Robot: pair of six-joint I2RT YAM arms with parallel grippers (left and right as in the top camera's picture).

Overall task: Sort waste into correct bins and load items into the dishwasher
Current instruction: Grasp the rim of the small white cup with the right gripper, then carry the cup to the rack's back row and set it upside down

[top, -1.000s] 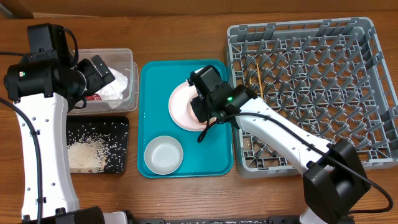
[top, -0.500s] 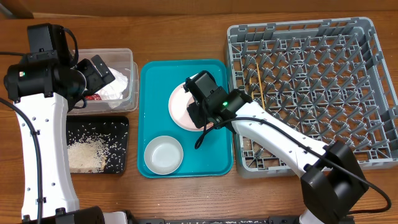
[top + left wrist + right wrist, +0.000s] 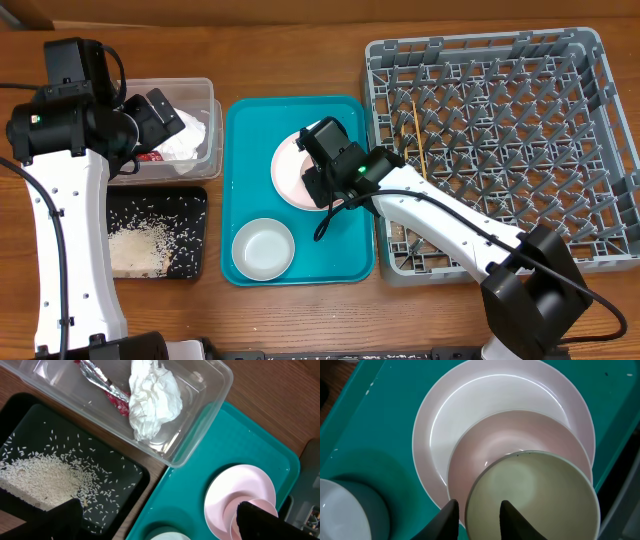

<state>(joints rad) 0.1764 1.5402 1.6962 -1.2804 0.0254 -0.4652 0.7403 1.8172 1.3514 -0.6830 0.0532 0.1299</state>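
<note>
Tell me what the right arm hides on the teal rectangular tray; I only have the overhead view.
Observer: The right wrist view shows a stack: a large pale pink round plate, a smaller pink plate on it, and a small whitish round bowl on top.
Operator: Is it gripped yet?
Observer: No. The right gripper is open, its fingers straddling the bowl's rim.
Operator: And the other arm?
Observer: The left gripper is open and holds nothing, as its own wrist view shows.

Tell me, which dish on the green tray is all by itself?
The white cup beside the rice tray; the pink plates and whitish bowl sit stacked together.
</note>
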